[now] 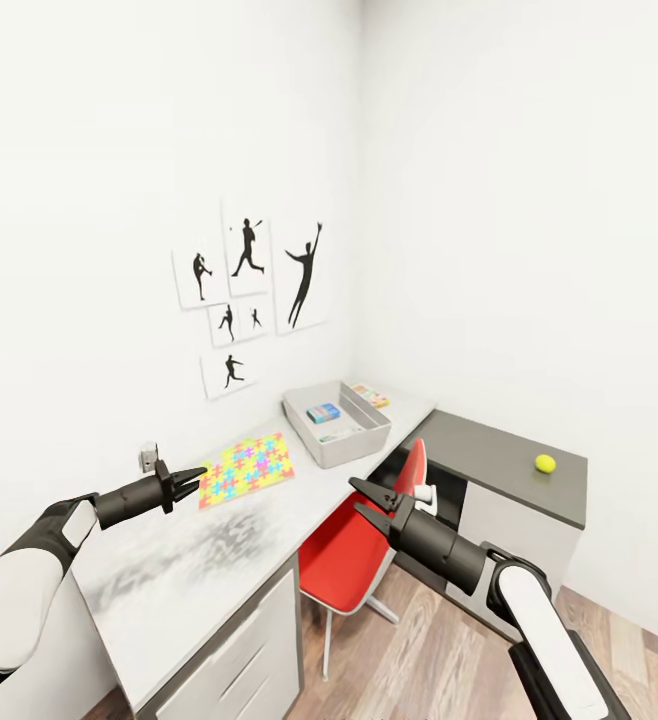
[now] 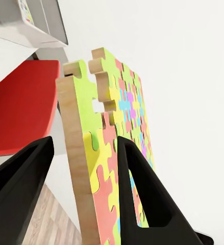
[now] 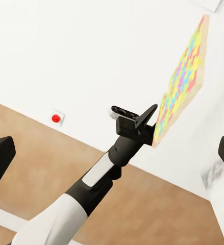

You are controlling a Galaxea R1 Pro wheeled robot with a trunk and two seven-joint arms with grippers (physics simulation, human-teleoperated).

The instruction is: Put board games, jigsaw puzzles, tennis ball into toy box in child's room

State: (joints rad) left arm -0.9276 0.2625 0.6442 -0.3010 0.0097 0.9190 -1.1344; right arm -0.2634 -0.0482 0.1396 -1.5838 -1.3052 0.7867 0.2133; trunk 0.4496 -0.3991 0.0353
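One jigsaw puzzle (image 1: 246,467), a square mat of bright interlocking pieces, hangs just above the white table (image 1: 159,610). My left gripper (image 1: 187,484) is shut on its near edge. In the left wrist view the mat's edge (image 2: 91,153) sits between the two black fingers (image 2: 142,199). The grey toy box (image 1: 347,452) stands further along the table. A blue board game (image 1: 323,412) and a paler one (image 1: 340,435) lie inside it. The tennis ball (image 1: 545,463) rests on the dark grey desk section at the right. My right gripper (image 1: 365,503) is open and holds nothing, above the red chair.
A red chair (image 1: 349,560) is tucked under the table between my arms. A small colourful flat item (image 1: 371,395) lies behind the toy box; I cannot tell what it is. Silhouette posters (image 1: 249,300) hang on the wall. White drawers (image 1: 249,660) front the table.
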